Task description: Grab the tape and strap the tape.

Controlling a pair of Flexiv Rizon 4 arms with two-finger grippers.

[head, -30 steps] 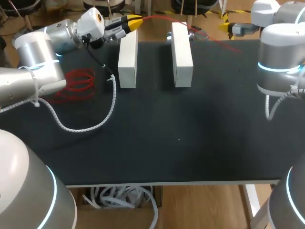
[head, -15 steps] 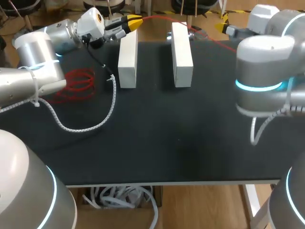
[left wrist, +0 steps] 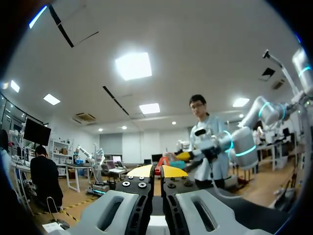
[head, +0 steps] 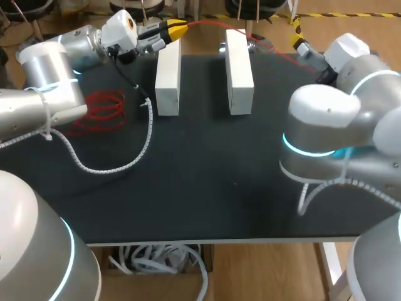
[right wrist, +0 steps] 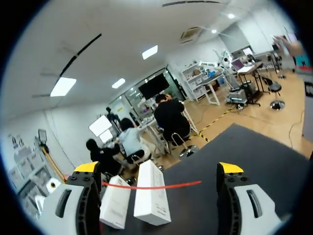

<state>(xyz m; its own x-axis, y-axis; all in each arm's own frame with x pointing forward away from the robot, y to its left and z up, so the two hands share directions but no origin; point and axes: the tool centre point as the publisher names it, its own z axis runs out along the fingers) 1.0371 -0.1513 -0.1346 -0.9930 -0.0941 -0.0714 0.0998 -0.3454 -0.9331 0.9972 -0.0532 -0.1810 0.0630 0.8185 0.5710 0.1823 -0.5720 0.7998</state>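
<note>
- The left tool (head: 173,29) is sitting at the far edge of the bench (head: 219,182), just beside the far end of the left white block (head: 168,78). Its yellow tips are pressing together on the end of the red tape (head: 210,23).
- The red tape is stretching from that tool past the far end of the right white block (head: 239,72), toward the bench's far right corner.
- A red coil (head: 103,105) is lying on the bench beside the left arm (head: 47,88), near the left white block.
- The right tool (right wrist: 157,168) is hanging by the far right corner — its fingers are standing wide apart and gripping nothing. The tape is showing across the gap, ahead of the tips.
</note>
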